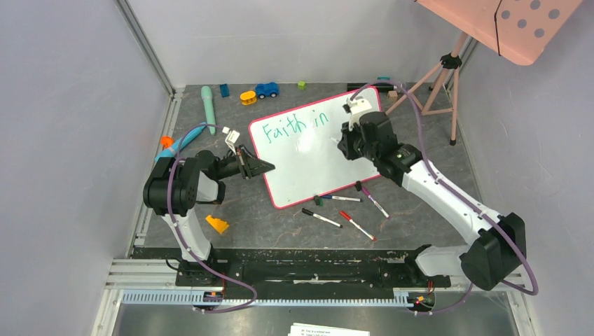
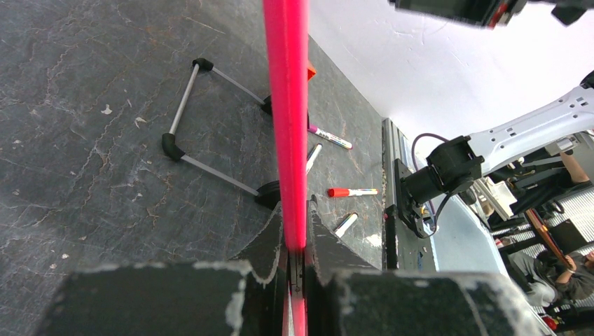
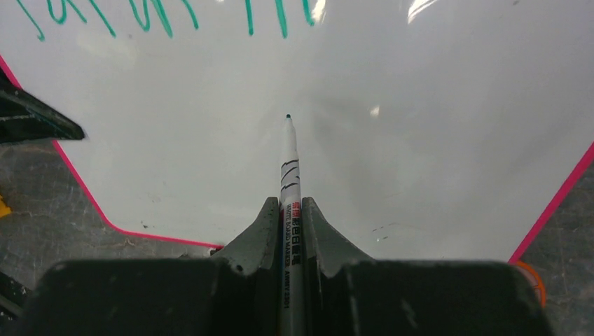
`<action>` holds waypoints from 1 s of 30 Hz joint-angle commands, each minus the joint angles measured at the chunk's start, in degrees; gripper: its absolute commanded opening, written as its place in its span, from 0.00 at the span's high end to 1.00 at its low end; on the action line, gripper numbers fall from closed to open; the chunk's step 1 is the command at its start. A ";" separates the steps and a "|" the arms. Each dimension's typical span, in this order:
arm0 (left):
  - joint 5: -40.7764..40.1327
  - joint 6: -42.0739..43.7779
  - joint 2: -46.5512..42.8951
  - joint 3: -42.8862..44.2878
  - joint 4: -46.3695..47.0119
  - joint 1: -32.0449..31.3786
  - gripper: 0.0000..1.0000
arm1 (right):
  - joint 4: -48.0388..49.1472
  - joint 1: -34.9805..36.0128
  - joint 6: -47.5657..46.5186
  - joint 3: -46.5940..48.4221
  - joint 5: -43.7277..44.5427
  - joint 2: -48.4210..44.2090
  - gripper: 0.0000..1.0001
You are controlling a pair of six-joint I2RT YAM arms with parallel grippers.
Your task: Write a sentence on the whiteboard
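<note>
Top external: the sentence (image 1: pixel 294 127) — green "Faith in" — runs along the far edge of the whiteboard (image 1: pixel 308 168). Left gripper (image 2: pixel 295 234) pinches its left rim; right gripper (image 3: pixel 289 210), over its right half, clamps a marker (image 3: pixel 288 157), tip toward bare board.

Robotics lab test cell. Evidence: grey enclosure walls (image 1: pixel 63 105) on aluminium framing (image 1: pixel 146 45); left arm (image 1: pixel 183 190) and right arm (image 1: pixel 448 197) bolted to a rail (image 1: pixel 301 271) at the bench (image 1: pixel 280 229) edge; tripod (image 1: pixel 440 80) in the corner.

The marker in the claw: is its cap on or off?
Off. The marker in the right claw shows a bare, dark tip pointing at the whiteboard.
</note>
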 commanded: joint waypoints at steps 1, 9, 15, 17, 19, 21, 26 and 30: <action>4.56 6.15 -0.59 -0.89 3.74 -1.13 0.98 | 5.69 4.62 1.80 -5.64 5.41 -5.32 1.00; 4.42 6.43 -0.90 -1.23 3.74 -1.14 0.98 | 14.38 11.36 1.20 -15.99 7.57 -8.96 1.00; 4.72 6.57 -0.93 -1.37 3.78 -1.41 0.98 | 16.94 12.71 0.72 -17.47 7.26 -8.81 1.00; 4.82 6.61 -0.83 -1.22 3.74 -1.50 0.98 | 17.07 13.02 0.67 -17.46 7.24 -8.92 1.00; 4.99 6.64 -0.81 -1.21 3.74 -1.55 0.98 | 17.17 13.18 0.71 -17.54 7.41 -9.10 1.00; 4.99 6.59 -0.81 -1.22 3.74 -1.54 0.98 | 17.16 13.31 0.71 -17.55 7.48 -9.24 1.00; 4.84 6.84 -0.94 -1.48 3.74 -1.63 0.98 | 17.25 13.27 1.27 -17.55 8.02 -9.43 1.00; 3.57 8.64 -2.31 -3.03 3.74 -1.68 0.98 | 17.27 13.27 2.06 -17.55 9.59 -9.69 1.00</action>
